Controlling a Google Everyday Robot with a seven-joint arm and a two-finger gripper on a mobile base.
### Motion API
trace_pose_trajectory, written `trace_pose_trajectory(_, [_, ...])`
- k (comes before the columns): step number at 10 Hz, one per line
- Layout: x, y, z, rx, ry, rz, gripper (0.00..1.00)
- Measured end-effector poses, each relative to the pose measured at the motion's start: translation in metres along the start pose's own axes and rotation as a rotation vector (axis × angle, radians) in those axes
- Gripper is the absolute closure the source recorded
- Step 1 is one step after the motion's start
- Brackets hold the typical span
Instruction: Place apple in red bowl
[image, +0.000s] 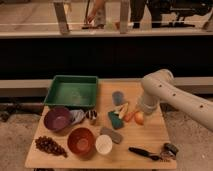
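The apple (139, 118) is small, yellow-orange and round, and sits right of the table's centre, beside an orange carrot (129, 116). My gripper (140, 111) is at the end of the white arm (165, 92), directly over the apple and close to it, and the arm's end hides where they meet. The red bowl (81, 140) stands empty near the front edge, left of centre and well left of the apple. A small white cup (104, 144) stands just right of it.
A purple bowl (57, 119) and a green tray (72, 91) are at the left. Grapes (49, 146) lie front left. A teal sponge (115, 120), a grey sponge (111, 135) and a grey can (118, 97) lie between apple and bowls. A black brush (145, 152) lies front right.
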Motion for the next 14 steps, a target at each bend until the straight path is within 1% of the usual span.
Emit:
trace_pose_trajectory(2, [-0.028, -0.013, -0.001, 0.001, 0.000, -0.043, 1.00])
trace_pose_trajectory(6, [-0.050, -0.018, -0.005, -0.004, -0.002, -0.105, 1.00])
trace_pose_trajectory(9, [-0.095, -0.035, -0.005, -0.011, -0.003, -0.174, 1.00])
trace_pose_trajectory(12, [-0.119, -0.039, -0.008, -0.012, -0.001, -0.232, 1.00])
trace_pose_trajectory(14, [-0.139, -0.045, -0.007, -0.011, 0.000, -0.270, 1.00])
